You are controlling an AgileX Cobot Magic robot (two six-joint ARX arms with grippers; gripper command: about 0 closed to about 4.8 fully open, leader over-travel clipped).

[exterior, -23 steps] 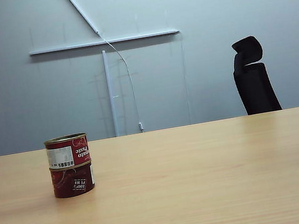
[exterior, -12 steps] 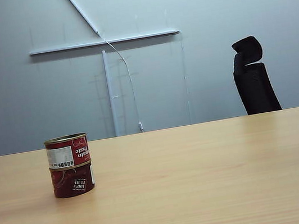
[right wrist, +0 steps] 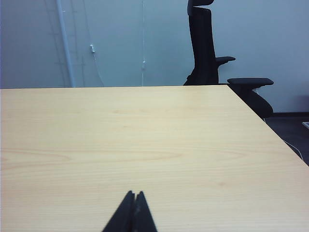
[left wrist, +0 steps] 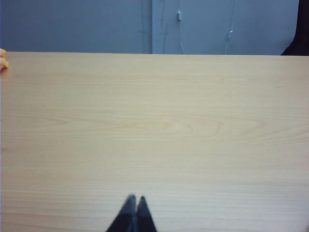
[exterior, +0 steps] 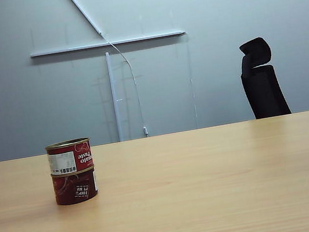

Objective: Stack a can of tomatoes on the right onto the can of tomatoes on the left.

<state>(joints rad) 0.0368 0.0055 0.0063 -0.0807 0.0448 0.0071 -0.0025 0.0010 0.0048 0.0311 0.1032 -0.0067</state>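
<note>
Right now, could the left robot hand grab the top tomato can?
Probably not from where it sits. The left gripper is shut and pulled back over bare table, with no can in its camera. The top can stands on the bottom can, nothing blocking it, so the arm must first reach over.

I am working in what looks like an office or a plain lab room. My bench (exterior: pixel 213 189) is a wide light wood-grain top, and beyond its far edge stands a black office chair (exterior: pixel 261 78) with a headrest and armrests. Behind it rises a pale grey wall (exterior: pixel 242 2) carrying white cable conduit (exterior: pixel 108 43) and a thin hanging cable (exterior: pixel 133 84).
</note>
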